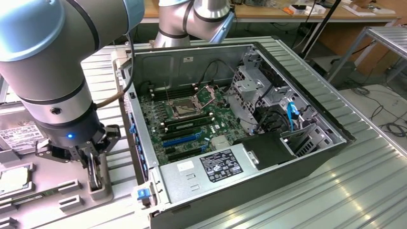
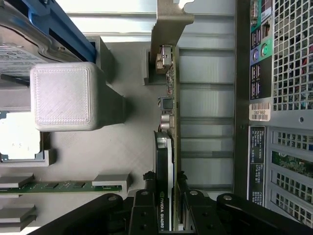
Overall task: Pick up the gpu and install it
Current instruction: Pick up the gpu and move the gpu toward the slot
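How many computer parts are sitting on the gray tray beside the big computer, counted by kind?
gpu: 1
hard drive: 1
memory stick: 1
processor chip: 1
Total: 4

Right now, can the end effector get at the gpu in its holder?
Probably yes: the end effector is closed on the gpu standing on edge in the grey holder; nothing blocks it.
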### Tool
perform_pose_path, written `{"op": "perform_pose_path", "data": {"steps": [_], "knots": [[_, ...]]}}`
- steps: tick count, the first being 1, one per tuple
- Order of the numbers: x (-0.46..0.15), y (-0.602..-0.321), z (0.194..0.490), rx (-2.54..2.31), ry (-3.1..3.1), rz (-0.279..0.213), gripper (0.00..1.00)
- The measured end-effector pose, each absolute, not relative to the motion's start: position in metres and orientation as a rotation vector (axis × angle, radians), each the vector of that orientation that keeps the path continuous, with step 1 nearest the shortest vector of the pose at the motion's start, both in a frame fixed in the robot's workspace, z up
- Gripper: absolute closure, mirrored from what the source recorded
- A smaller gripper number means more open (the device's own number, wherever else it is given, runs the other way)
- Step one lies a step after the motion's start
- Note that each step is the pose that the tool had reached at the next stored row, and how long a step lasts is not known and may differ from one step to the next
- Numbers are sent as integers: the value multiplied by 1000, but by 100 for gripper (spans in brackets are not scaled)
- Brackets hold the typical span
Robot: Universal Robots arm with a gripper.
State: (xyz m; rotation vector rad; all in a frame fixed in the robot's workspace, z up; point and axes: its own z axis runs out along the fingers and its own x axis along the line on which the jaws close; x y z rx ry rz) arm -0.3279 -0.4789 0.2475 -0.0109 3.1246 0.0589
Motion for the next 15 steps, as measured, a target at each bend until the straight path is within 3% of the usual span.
{"op": "perform_pose_path", "data": {"steps": [15], "knots": [[-328,-479,286,-11,3125,59,73]]}}
